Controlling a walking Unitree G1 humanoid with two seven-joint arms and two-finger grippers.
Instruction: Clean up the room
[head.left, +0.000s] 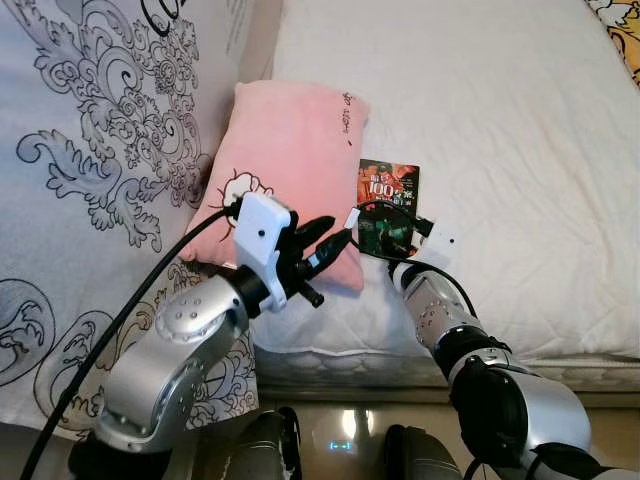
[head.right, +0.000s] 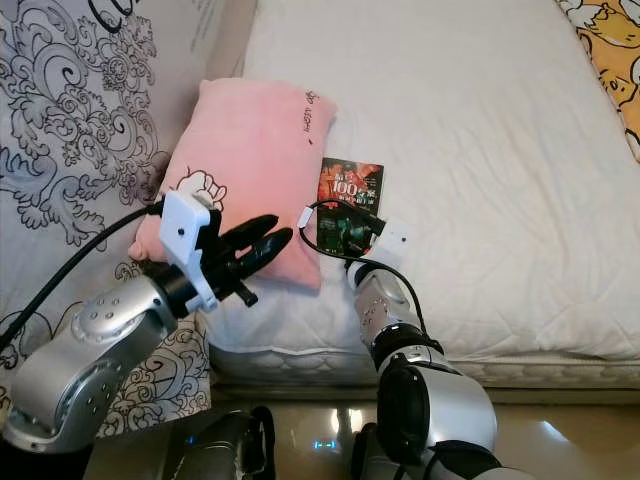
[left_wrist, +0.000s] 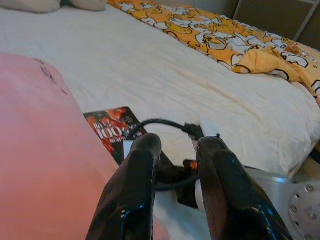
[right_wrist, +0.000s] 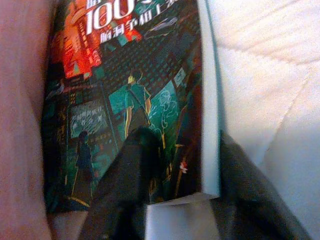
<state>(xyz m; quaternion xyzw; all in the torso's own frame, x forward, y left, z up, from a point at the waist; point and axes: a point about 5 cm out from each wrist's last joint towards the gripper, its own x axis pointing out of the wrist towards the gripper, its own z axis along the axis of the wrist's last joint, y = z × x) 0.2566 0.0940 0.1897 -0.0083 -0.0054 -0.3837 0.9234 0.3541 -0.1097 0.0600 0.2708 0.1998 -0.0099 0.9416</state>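
Looking down from the left eye view, a white bed (head.left: 520, 150) takes up most of the picture. A pink pillow (head.left: 290, 160) lies on it, next to a grey cover with black swirls (head.left: 110, 140). A book (head.left: 390, 185) with a dark, colourful front lies flat on the bed, just beside the pillow. The left gripper (head.left: 335, 240) hangs over the low corner of the pillow. Its black fingers sit close together with only a small gap. The right gripper (head.left: 385, 232) is at the near end of the book, with a black cable looping over it.

In the right eye view, the same book (head.right: 352, 185) lies between the pillow (head.right: 250, 150) and the bare white sheet. The right gripper (head.right: 345, 232) covers the book's near end. An orange blanket with pictures (head.right: 605, 60) lies at the far corner of the bed.

In the left wrist view, the two black fingers (left_wrist: 132, 190) of the left gripper point across the bed with a narrow gap between them, and they hold nothing. The pink pillow (left_wrist: 40, 150) is right beside them. The book (left_wrist: 112, 127) shows past the fingers, and the orange blanket (left_wrist: 225, 40) lies farther off.

In the right wrist view, the book (right_wrist: 130, 90) is very close. One dark finger (right_wrist: 130, 175) lies on the front cover and the other (right_wrist: 250, 190) is down by the white page edge, and the fingers stand open at the book's near corner. The pillow (right_wrist: 20, 125) touches the book's other long side.
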